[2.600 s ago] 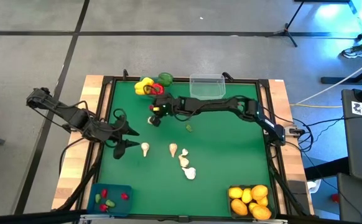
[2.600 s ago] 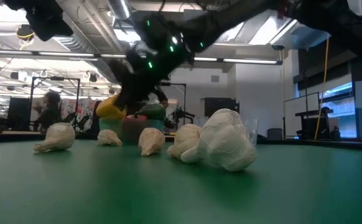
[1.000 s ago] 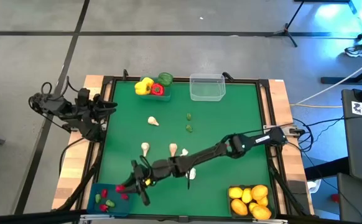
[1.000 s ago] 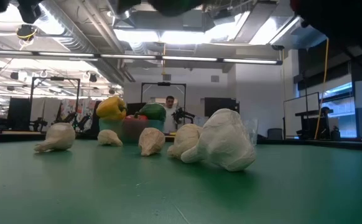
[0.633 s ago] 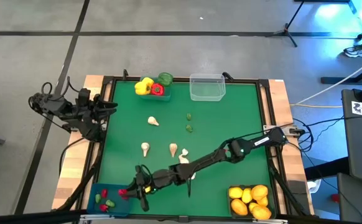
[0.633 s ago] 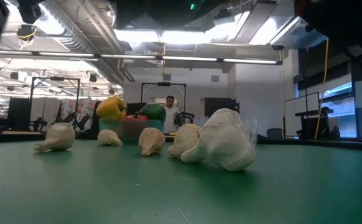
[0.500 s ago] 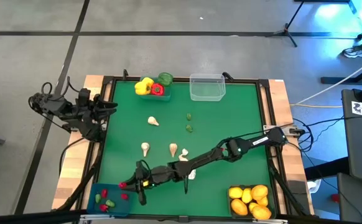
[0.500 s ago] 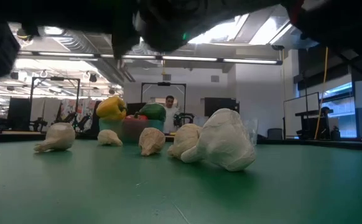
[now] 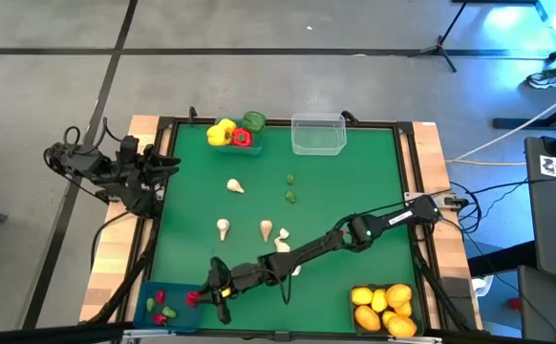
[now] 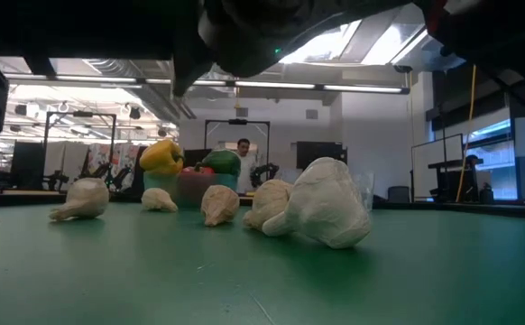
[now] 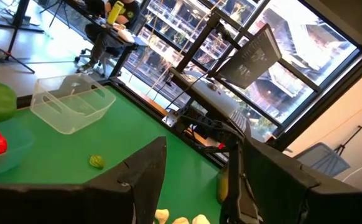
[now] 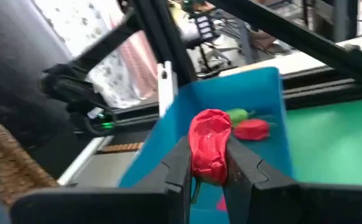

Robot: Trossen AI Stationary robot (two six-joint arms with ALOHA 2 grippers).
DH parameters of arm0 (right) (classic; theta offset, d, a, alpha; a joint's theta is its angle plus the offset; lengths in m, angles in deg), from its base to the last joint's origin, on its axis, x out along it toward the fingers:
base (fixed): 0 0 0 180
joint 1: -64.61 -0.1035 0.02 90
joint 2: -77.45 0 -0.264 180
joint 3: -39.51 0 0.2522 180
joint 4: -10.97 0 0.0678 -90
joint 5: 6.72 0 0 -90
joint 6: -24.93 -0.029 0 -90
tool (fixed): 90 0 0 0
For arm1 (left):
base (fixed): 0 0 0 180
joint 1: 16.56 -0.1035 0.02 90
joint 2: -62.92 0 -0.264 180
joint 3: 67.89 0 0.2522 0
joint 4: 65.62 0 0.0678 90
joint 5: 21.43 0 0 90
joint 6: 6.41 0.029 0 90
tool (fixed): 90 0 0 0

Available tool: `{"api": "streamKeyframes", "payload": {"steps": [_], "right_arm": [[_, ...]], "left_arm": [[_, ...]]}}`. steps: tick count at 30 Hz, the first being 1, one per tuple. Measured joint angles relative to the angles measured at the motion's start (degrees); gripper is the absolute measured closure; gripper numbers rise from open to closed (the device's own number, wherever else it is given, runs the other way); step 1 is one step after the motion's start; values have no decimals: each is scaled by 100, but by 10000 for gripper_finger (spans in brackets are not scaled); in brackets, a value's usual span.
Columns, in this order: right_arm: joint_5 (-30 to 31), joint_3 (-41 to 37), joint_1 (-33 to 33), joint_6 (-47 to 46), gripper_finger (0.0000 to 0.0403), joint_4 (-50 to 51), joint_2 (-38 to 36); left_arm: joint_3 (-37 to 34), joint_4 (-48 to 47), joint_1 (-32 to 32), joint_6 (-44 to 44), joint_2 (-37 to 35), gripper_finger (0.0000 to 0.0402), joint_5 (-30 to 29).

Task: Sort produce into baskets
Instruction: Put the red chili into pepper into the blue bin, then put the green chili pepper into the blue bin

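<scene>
My right gripper [image 9: 202,297] reaches to the table's near left corner and is shut on a small red piece [image 12: 209,146] at the right rim of the opaque blue bin [image 9: 154,308], which holds red and green pieces [image 12: 248,124]. My left gripper [image 9: 169,164] is open and empty at the table's left edge. Several white garlic bulbs [image 9: 267,228] and two green pieces [image 9: 290,197] lie on the green mat. Yellow, red and green peppers [image 9: 232,134] sit in the teal bin at the far edge. The citrus [image 9: 385,308] fills the dark bin at the near right. My right gripper pinches the red piece by its two sides [image 12: 201,163] between the two fingers. The piece stands up past the fingertips [image 12: 180,163], lifted clear, over the blue bin's rim [image 12: 279,118]. The fingers come from the table's right, pointing left and slanting down.
A clear bin [image 9: 318,134] stands at the far edge, right of the peppers. My right arm [image 9: 316,247] lies across the mat's near half, over the garlic bulbs. The low view shows the garlic [image 10: 330,215] close up and a person far behind.
My right gripper, shut on the red piece, has gone far toward the table's near edge and hovers at the blue bin's right rim. The arm behind it has swung nearer the near edge.
</scene>
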Motion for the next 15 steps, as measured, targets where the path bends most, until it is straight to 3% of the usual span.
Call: {"api": "streamKeyframes", "payload": {"steps": [6,15], "right_arm": [[-7,3,55,216,332,-85,-3],[-207,3,79,124,216,-96,-3]], "left_arm": [[0,0,2,-4,0,194,0],[0,-2,0,2,0,194,0]]}}
